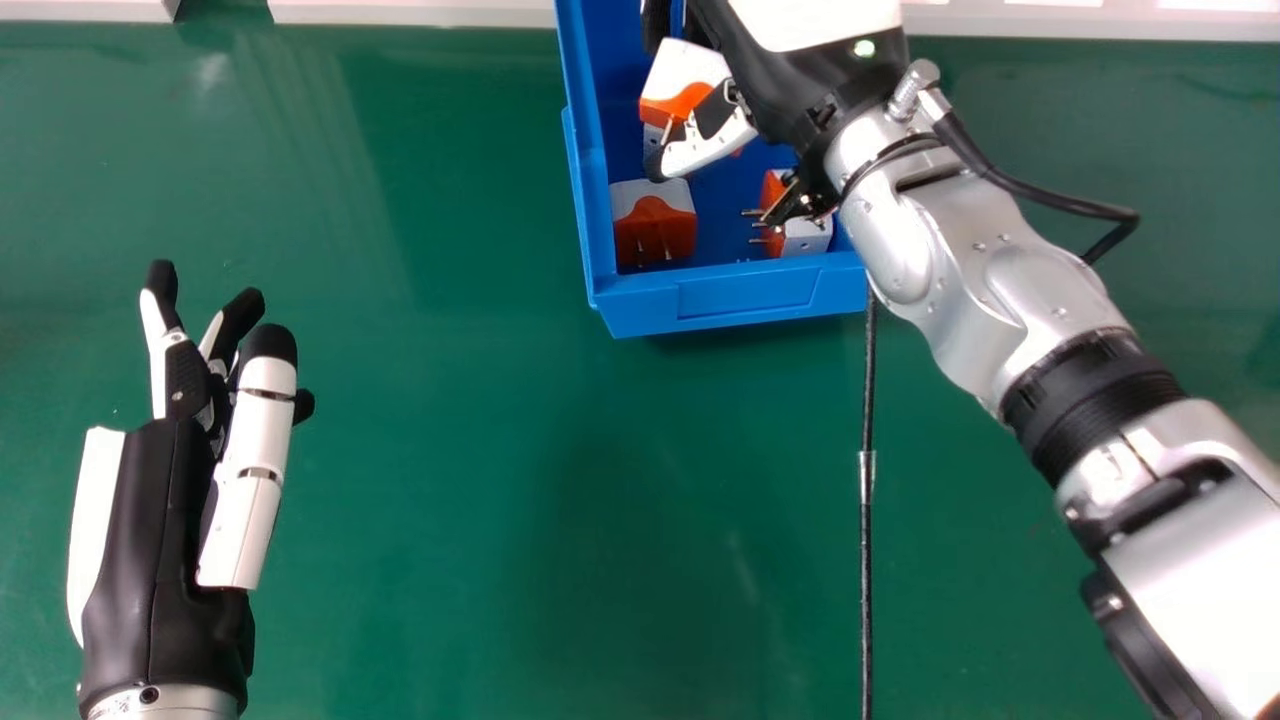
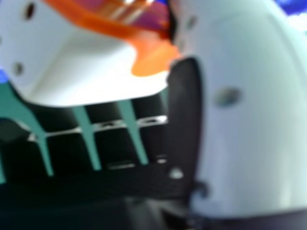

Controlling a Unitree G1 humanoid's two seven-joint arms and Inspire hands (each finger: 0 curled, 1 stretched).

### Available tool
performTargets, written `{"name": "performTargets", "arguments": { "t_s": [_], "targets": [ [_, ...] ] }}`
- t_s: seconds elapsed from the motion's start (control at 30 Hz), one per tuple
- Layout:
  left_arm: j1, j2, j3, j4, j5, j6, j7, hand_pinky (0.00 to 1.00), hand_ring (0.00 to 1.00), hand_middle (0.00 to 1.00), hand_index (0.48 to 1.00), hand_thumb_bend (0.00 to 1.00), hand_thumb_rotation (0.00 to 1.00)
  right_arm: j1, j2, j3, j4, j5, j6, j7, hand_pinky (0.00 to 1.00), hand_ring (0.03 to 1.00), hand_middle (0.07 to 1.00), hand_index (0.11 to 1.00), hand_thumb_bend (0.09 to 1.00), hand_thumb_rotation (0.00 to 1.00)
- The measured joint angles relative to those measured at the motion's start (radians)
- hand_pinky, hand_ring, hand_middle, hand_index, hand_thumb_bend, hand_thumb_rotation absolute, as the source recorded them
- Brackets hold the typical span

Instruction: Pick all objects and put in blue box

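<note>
In the head view the blue box [image 1: 745, 295] stands at the top middle. My right hand [image 1: 800, 75] is over it, shut on an orange and white plug adapter [image 1: 690, 68], with the thumb on the near side. The right hand view has my right hand [image 2: 244, 110] with its thumb touching that adapter [image 2: 91, 67], the fingers partly hidden behind it. Inside the box, another adapter [image 1: 655, 225] lies at the near left and a further one [image 1: 800, 235] at the near right, prongs facing left. My left hand [image 1: 160, 530] is open and empty at the lower left.
Around the box spreads the green table [image 1: 450, 450]. A black cable [image 1: 867, 560] runs from the box's near right side down to the bottom edge. White panels [image 1: 410, 12] line the table's far edge. My right forearm crosses the right side.
</note>
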Motion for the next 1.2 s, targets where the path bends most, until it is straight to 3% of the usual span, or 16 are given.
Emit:
{"name": "performTargets", "arguments": {
  "t_s": [0.1,0.13,0.17,0.2,0.23,0.3,0.43,0.57,0.67,0.97,1.2],
  "targets": [
    [0.013,-0.002,-0.006,-0.009,0.001,0.000,0.001,0.82,0.93,0.96,0.963,0.29,0.88,-0.009,0.002,0.026,0.049,-0.012,0.003,-0.041,0.10,0.146,0.203,0.469,0.489,0.15],
    [0.014,-0.002,-0.007,-0.010,0.001,0.000,0.002,0.82,0.93,0.96,0.963,0.29,0.88,-0.010,0.001,0.042,0.053,-0.027,0.019,-0.045,0.29,0.369,0.412,0.564,0.512,0.28],
    [0.014,-0.003,-0.009,-0.012,0.000,0.000,0.002,0.82,0.93,0.96,0.963,0.29,0.88,-0.011,0.001,0.064,0.055,-0.044,0.044,-0.043,0.40,0.493,0.529,0.642,0.529,0.38],
    [0.014,-0.005,-0.010,-0.013,0.001,0.000,0.002,0.82,0.93,0.96,0.963,0.29,0.88,-0.011,0.001,0.080,0.055,-0.057,0.064,-0.031,0.68,0.741,0.759,0.817,0.579,0.63],
    [0.014,-0.006,-0.010,-0.014,0.001,0.000,0.002,0.82,0.93,0.96,0.963,0.29,0.88,-0.011,0.000,0.094,0.053,-0.066,0.083,-0.007,0.68,0.741,0.759,0.817,0.579,0.63],
    [0.014,-0.010,-0.010,-0.016,0.000,0.000,0.003,0.83,0.93,0.96,0.963,0.29,0.88,-0.011,-0.002,0.113,0.049,-0.068,0.110,0.034,0.89,0.915,0.922,0.940,0.634,0.85],
    [0.014,-0.012,-0.010,-0.019,0.001,0.000,0.003,0.83,0.93,0.96,0.963,0.29,0.88,-0.011,-0.009,0.137,0.029,-0.078,0.144,0.058,0.98,0.983,0.984,0.988,0.666,0.97],
    [0.013,-0.012,-0.010,-0.019,0.001,0.000,0.003,0.83,0.93,0.96,0.963,0.28,0.87,-0.011,-0.011,0.148,0.025,-0.079,0.149,0.055,1.00,0.999,0.999,0.999,0.634,1.00],
    [0.013,-0.012,-0.011,-0.019,0.001,0.000,0.003,0.83,0.93,0.96,0.963,0.28,0.87,-0.011,-0.015,0.151,0.015,-0.078,0.151,0.054,1.00,1.000,1.000,1.000,0.614,1.00],
    [0.005,-0.012,-0.011,-0.015,0.005,0.000,0.005,0.83,0.93,0.96,0.963,0.30,0.87,0.009,-0.026,0.132,-0.057,-0.056,0.155,0.053,1.00,1.000,1.000,1.000,0.442,0.94],
    [-0.002,-0.012,-0.010,-0.008,0.003,-0.002,0.001,0.83,0.93,0.96,0.963,0.30,0.87,0.158,-0.059,0.066,-0.325,-0.021,0.240,0.061,1.00,1.000,1.000,1.000,0.373,0.92]
  ]
}}
